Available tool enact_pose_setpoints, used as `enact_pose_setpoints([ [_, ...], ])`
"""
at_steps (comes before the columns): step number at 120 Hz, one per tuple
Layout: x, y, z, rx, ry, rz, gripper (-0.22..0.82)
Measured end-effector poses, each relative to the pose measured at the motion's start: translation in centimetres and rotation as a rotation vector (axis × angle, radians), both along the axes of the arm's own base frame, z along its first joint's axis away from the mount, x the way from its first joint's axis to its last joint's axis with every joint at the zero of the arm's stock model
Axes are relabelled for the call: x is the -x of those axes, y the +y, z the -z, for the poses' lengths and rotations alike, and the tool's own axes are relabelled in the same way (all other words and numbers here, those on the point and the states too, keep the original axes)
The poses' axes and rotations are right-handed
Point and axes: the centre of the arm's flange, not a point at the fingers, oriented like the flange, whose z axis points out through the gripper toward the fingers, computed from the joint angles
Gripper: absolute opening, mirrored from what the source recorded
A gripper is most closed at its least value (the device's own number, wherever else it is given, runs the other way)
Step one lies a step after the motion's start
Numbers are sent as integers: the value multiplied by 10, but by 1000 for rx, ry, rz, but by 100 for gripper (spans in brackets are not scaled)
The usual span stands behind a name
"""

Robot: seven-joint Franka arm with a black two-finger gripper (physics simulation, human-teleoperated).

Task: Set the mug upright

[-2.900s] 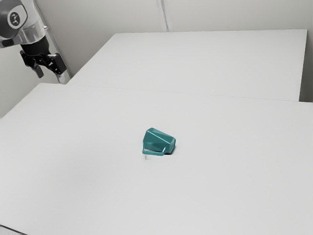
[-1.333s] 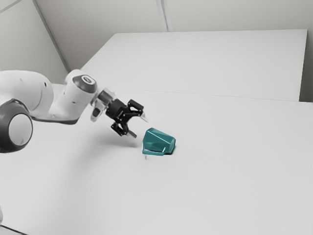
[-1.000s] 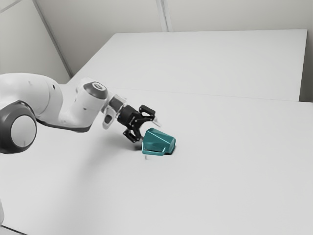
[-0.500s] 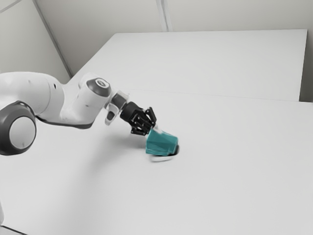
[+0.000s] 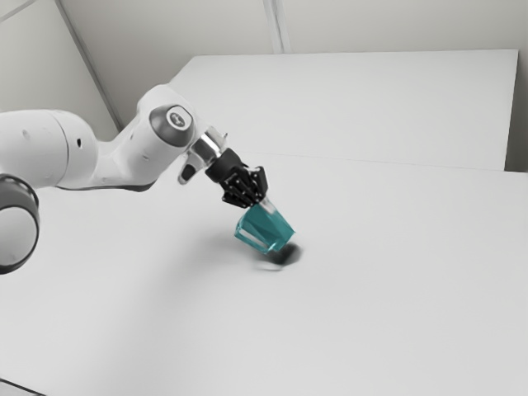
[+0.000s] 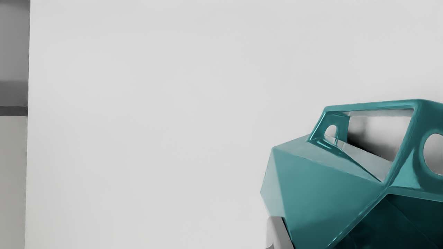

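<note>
This is a plain indoor room (lab or office, I can't tell), with pale walls (image 5: 396, 25) behind a broad white table (image 5: 396, 297).

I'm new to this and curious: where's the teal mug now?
Near the exterior view's middle, the teal mug hangs tilted from the gripper, above its shadow on the white table.

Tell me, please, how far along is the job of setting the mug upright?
Partly done, it seems: the fingers are closed on the mug, which appears raised off the table, with a dark shadow beneath it. In hand: the mug hangs tilted, not upright. Left: turn it until its base faces down, set it on the table, then open the fingers to release it.
</note>
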Motion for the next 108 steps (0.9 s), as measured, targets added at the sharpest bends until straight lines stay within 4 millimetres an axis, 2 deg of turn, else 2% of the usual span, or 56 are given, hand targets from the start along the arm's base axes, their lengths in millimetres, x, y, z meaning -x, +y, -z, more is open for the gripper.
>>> enact_pose_setpoints([
  [9,8,-4,-18,-98,-41,77,-18],
  [24,27,-10,-33,-282,-84,216,-18],
  [49,73,-15,-29,-546,-144,401,-18],
  [71,99,-25,-20,-641,-230,470,-18],
  [87,103,-26,-16,-679,-291,488,-18],
  [108,100,-4,-8,-706,-323,458,-18],
])
